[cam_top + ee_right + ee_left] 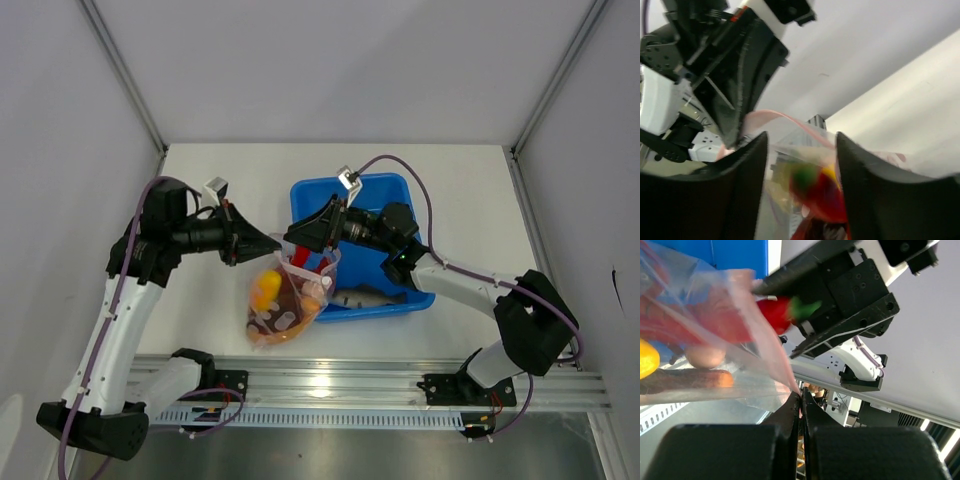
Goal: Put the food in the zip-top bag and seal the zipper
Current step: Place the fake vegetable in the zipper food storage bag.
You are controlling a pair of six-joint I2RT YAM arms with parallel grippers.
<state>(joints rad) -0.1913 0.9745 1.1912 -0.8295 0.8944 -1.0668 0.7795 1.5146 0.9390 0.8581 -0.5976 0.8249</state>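
- The left gripper [801, 400] is clenched on one lip of the zip-top bag [285, 315], and the mouth is held up by it, as the left wrist view shows.
- In the top view the bag's long axis runs from the mouth at about 1 o'clock down to its base at about 7 o'clock. The base is hung above the table [460, 200].
- A yellow pepper [265, 290] and a pale egg [705, 356] are seen through the plastic, already inside.
- The right gripper [801, 137] is placed at the bag's mouth, close at 3 o'clock of the left gripper, with its jaws stood apart.
- A red chili [822, 195] with a green stem is seen between and beyond those jaws. No firm pinch on it is shown, so it is judged to be released.
- The bag's opening is found at 6 o'clock of the right gripper, so a drop from there would be taken by the bag.
- The zipper [785, 117] is curved open across the right wrist view and is not yet sealed.
- A grey fish [368, 297] is left in the blue tub [400, 195], at about 4 o'clock of the bag's mouth. The right arm is the nearer one, so the next pick is judged to be made by it.
- The mouth must be kept spread by the left grip for that.
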